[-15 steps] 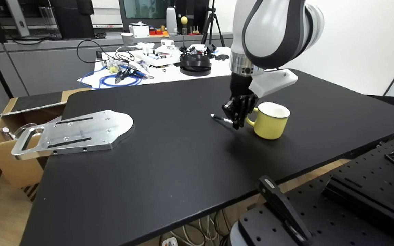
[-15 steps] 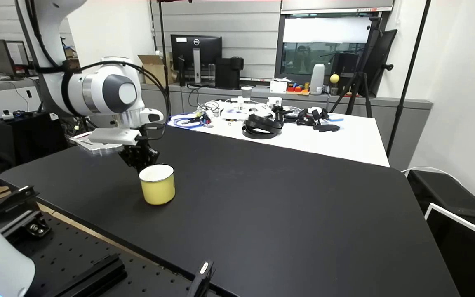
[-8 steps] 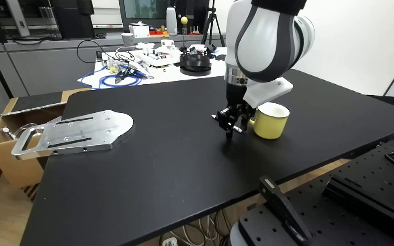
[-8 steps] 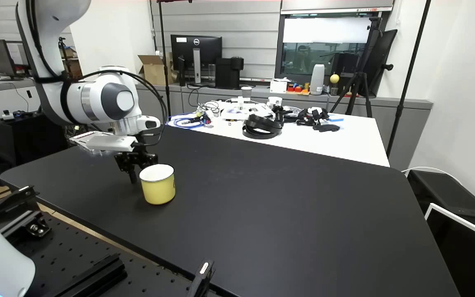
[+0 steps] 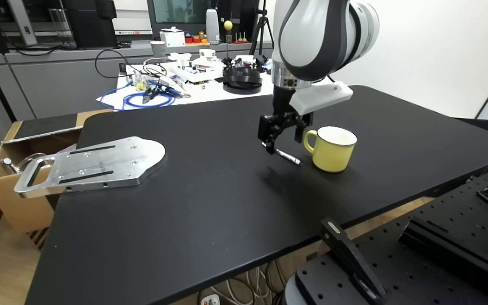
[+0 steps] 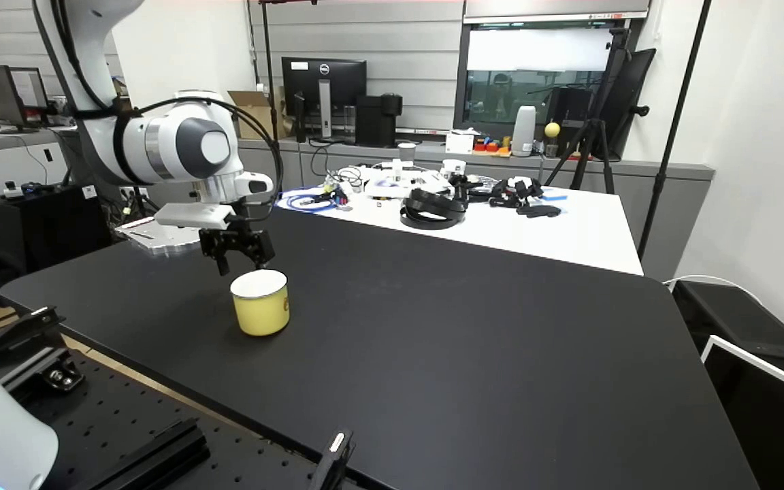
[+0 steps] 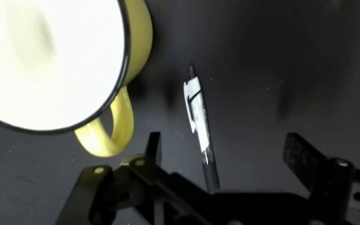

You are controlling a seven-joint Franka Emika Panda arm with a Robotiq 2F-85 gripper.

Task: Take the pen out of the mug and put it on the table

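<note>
On the black table (image 5: 176, 237) lies the pen (image 5: 287, 156), flat and outside the mug (image 5: 333, 154), just off its handle side. In the wrist view the pen (image 7: 202, 128) shows a white clipped barrel and a dark end running under the gripper body. The mug (image 7: 139, 40), yellow with a whitish inside and black rim, stands upright at the upper left there. Above the pen hangs my gripper (image 5: 285, 145), its fingers wide apart with nothing held; the gripper (image 7: 224, 150) straddles the pen's line. In an exterior view the mug (image 6: 261, 309) shows, but the pen is hidden.
A silver metal plate with a handle (image 5: 95, 163) lies on the table's far end from the mug. Behind the table is a white table (image 6: 535, 231) with cables and gear. A black perforated base (image 5: 396, 262) borders the near edge.
The jaws have gone from closed beside the pen to wide open, letting it go on the table. The gripper dipped, then rose clear. The pen has shifted slightly.
</note>
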